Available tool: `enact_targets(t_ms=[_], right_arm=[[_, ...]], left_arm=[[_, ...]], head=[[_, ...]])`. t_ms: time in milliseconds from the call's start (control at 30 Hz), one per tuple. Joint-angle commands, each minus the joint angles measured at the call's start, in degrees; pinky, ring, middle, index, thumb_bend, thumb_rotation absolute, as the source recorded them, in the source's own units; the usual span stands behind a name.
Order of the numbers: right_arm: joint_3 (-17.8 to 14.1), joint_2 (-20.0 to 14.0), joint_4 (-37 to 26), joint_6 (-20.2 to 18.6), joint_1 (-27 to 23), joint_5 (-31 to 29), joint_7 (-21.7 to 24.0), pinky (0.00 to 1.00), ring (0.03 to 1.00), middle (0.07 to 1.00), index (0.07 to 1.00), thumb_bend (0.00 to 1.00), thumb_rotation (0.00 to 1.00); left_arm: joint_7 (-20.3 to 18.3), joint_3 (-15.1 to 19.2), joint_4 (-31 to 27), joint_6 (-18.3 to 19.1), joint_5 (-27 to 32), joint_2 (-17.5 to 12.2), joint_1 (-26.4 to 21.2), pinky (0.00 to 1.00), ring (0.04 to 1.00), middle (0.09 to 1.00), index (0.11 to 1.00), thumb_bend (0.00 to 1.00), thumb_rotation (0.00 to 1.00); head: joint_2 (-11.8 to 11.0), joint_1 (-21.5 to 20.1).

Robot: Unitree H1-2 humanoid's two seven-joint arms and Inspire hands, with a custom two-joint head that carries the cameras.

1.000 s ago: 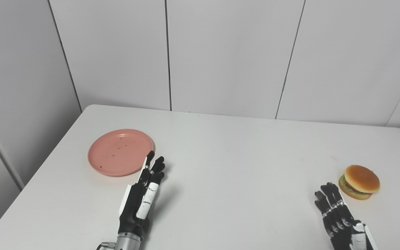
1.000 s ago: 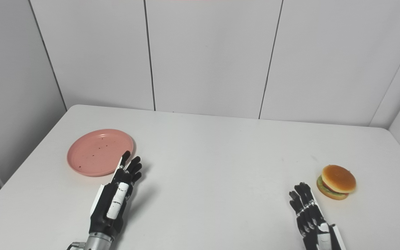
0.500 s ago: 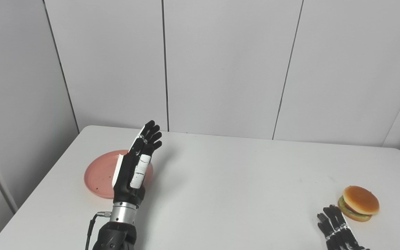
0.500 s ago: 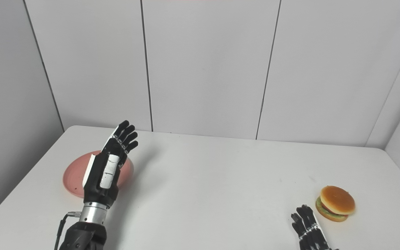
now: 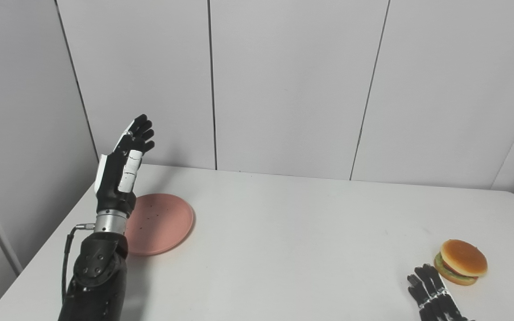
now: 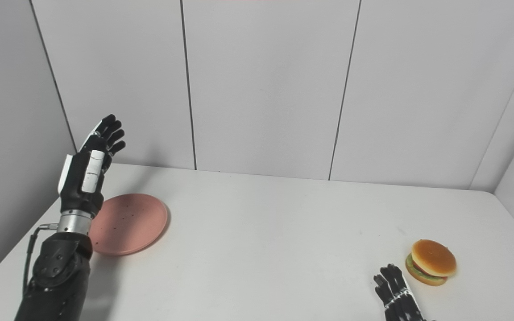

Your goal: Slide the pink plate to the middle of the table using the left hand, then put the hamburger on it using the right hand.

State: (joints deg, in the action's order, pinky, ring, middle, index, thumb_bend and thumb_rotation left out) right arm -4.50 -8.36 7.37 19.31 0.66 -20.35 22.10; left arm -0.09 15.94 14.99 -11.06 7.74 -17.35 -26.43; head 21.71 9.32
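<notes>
White table (image 5: 283, 232) in a corner of plain grey wall panels (image 5: 292, 80), seen from above the near edge.

Pink plate (image 5: 163, 223) flat on the far left part of the table, close to the left edge, with a few dark specks on its surface. Near left rim partly hidden behind the left forearm.

Left hand (image 5: 121, 171) raised well above the table at far left, over the left side of the plate and not touching it. Fingers slightly bent, pointing up and away, close together but not fully curled; holding nothing. Black hand with white plates on its back, a silver wrist ring below, then a black forearm rising from the near left edge.

Hamburger (image 5: 461, 261) upright on the table at near right, well apart from the plate.

Right hand (image 5: 433, 296) low at the near right edge, mostly cut off. Fingertips extended toward the hamburger, just beside it, not touching; holding nothing.
</notes>
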Motion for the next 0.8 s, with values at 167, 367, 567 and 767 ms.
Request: enact_targets(t_ms=[167,367,567,767], right_arm=[[-1.71,-1.54,8.87,-2.84,-4.59,0.17,-2.21,0.98,0.949,0.958,0.958,0.86,0.96],[-1.86,-1.26,8.42,-3.02,-4.36,0.04,-2.49,0.97,0.947,0.95,0.947,0.87,0.95],[-1.8,-1.36,8.31,-2.79,-4.23,0.29,-2.22,0.97,0.947,0.951,0.947,0.87,0.96],[-1.87,-1.36,7.85,-2.91,-3.9,0.25,-2.3,0.98,0.945,0.95,0.947,0.87,0.95]], left_arm=[[-1.04,2.52,9.71,-5.83,1.92,-6.87,-7.83,0.89,0.891,0.87,0.873,0.95,0.82],[-2.68,2.89,20.86,-10.94,3.19,-10.18,-9.97,0.88,0.883,0.868,0.871,0.94,0.82],[-4.86,3.14,31.13,-15.18,4.16,-12.08,-11.84,0.87,0.886,0.869,0.859,0.94,0.85],[-8.57,5.08,40.32,-15.86,6.08,-12.18,-13.47,0.82,0.89,0.888,0.869,0.93,0.82]], head=[[0.31,-0.12],[0.63,-0.32],[0.84,-0.44],[1.28,-0.93]])
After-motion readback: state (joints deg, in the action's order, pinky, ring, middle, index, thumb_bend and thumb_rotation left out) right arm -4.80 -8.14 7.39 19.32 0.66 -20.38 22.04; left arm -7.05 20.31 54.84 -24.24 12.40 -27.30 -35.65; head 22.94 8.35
